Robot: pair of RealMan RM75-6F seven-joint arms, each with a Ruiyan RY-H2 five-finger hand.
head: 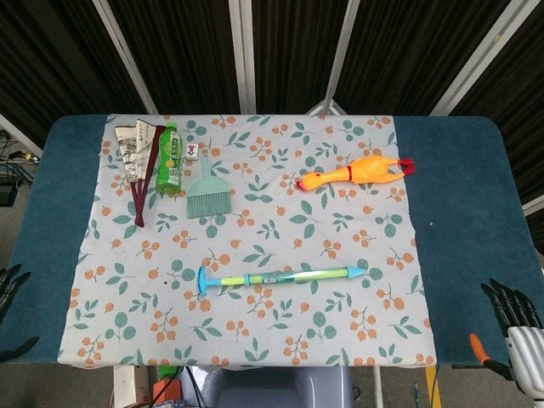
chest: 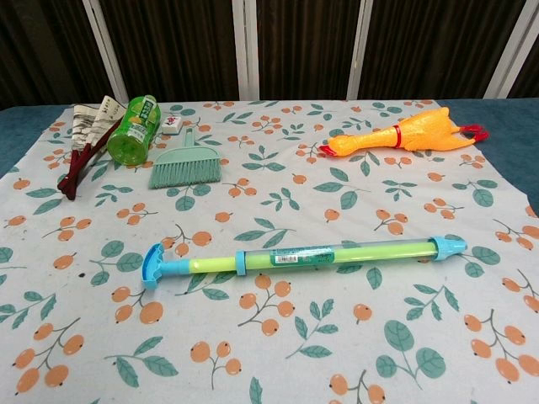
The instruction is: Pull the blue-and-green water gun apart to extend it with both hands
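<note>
The blue-and-green water gun lies flat on the floral cloth near the table's front, its blue T-handle at the left and its blue nozzle at the right. A short stretch of green plunger rod shows between the handle and the clear barrel. My left hand shows only as dark fingertips at the far left edge of the head view, well away from the gun. Off the table's front right corner hangs my right hand, fingers spread, holding nothing. Neither hand appears in the chest view.
A rubber chicken lies at the back right. At the back left are a green bottle, a small green brush, a folded fan and a small tile.
</note>
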